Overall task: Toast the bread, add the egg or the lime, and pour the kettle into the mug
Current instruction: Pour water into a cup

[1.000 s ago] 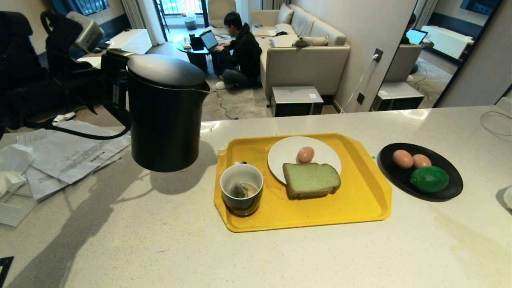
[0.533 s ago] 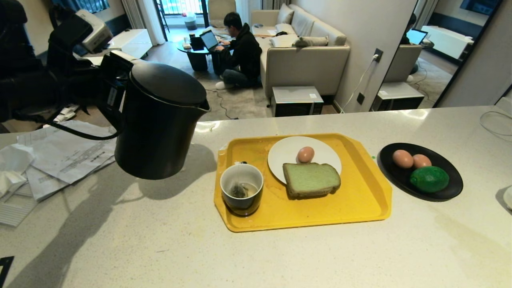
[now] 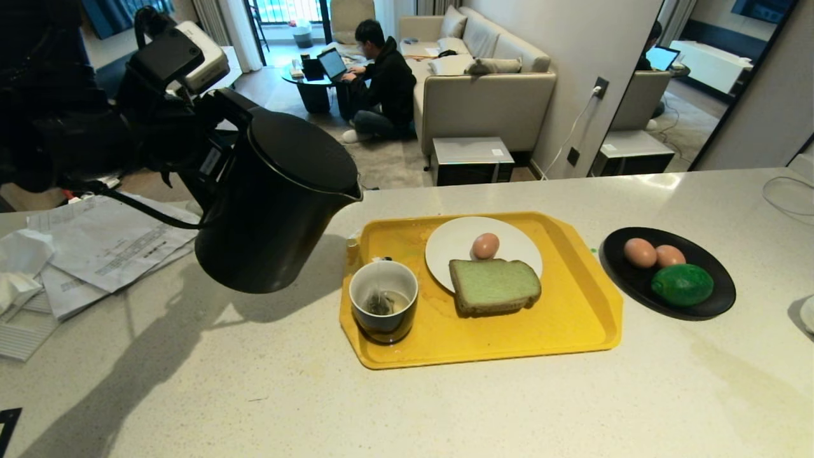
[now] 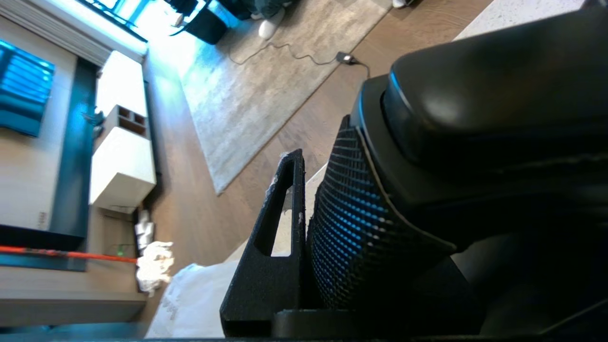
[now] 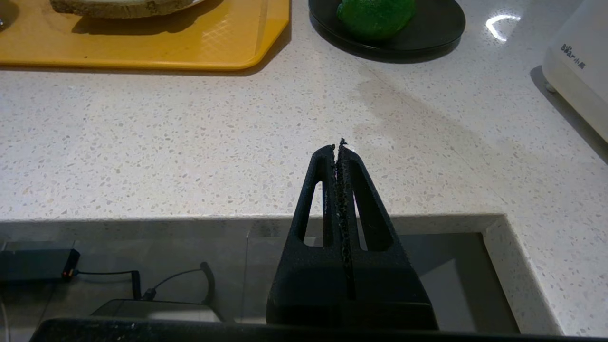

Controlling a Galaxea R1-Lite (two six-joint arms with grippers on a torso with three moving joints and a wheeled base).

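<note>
Spillage is the chief risk, as I judge it; the kettle (image 3: 273, 203) hangs above the counter (image 3: 445, 407), tipped spout-first toward the mug (image 3: 384, 310) yet short of it, so water let go now would land on bare counter or the tray rim (image 3: 356, 242). The left gripper (image 3: 206, 162) is clamped on the kettle's handle, one finger (image 4: 275, 247) pressed against it; a heavy body on a narrow grip may swing or slip. The yellow tray (image 3: 572, 331) leaves little room; the mug sits in its near-left corner, with the white plate (image 3: 451, 245) close beside it, bearing the bread (image 3: 494, 285) and one egg (image 3: 485, 245); overshoot would wet the bread. Open counter lies in front of the tray and only a sliver between it and the black dish (image 3: 712, 305) holding two eggs and the lime (image 3: 682, 284); papers (image 3: 108, 242) crowd the left. The right gripper (image 5: 341, 145) is pinched closed on nothing by the near counter edge.
</note>
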